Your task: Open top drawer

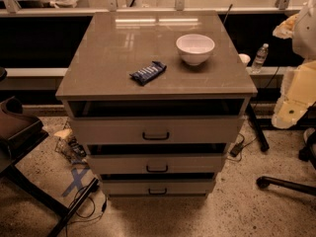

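Observation:
The top drawer (pixel 155 130) is the widest of three pale grey-beige drawers in a cabinet at the centre of the view. Its flat front carries a small dark loop handle (pixel 155 136) at the middle. A dark gap shows between its front and the countertop (pixel 108 58); its inside is hidden. Pale yellow and white parts of my arm (pixel 297 90) stand at the right edge, to the right of the cabinet and apart from it. My gripper is among them.
A white bowl (pixel 195 48) and a dark blue snack packet (pixel 147 72) lie on the countertop. Two narrower drawers (pixel 157 165) sit below. A dark chair (pixel 19 132) stands left, a chair base (pixel 284 183) right, cables (pixel 84 201) on the floor, a water bottle (pixel 260 58) behind.

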Robot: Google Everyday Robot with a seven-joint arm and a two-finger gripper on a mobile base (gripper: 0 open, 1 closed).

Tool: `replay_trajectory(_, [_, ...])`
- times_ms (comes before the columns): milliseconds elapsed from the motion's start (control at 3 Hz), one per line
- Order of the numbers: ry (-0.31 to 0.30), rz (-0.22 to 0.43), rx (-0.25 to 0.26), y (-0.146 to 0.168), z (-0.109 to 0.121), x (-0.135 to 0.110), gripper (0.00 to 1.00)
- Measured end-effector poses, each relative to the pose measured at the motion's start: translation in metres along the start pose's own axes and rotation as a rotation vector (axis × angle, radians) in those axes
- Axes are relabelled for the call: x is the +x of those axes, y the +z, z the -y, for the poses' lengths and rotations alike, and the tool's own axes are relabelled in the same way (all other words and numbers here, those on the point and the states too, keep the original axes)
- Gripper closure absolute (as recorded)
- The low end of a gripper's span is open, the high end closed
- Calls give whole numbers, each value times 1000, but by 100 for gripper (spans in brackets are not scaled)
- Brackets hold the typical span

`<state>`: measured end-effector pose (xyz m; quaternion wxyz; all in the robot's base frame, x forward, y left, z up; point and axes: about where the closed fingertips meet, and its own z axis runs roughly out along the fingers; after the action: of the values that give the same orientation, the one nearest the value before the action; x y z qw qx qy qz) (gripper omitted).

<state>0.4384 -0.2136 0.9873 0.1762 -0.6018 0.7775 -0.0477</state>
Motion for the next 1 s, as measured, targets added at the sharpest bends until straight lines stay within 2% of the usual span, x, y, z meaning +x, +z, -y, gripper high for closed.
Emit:
replay_trajectory(333, [-1, -1, 5, 2, -1, 0, 0])
replay_trajectory(667, [-12, -14, 57, 23, -9, 5, 0])
replay_trajectory(1000, [-41, 25, 69, 68, -32, 21, 0])
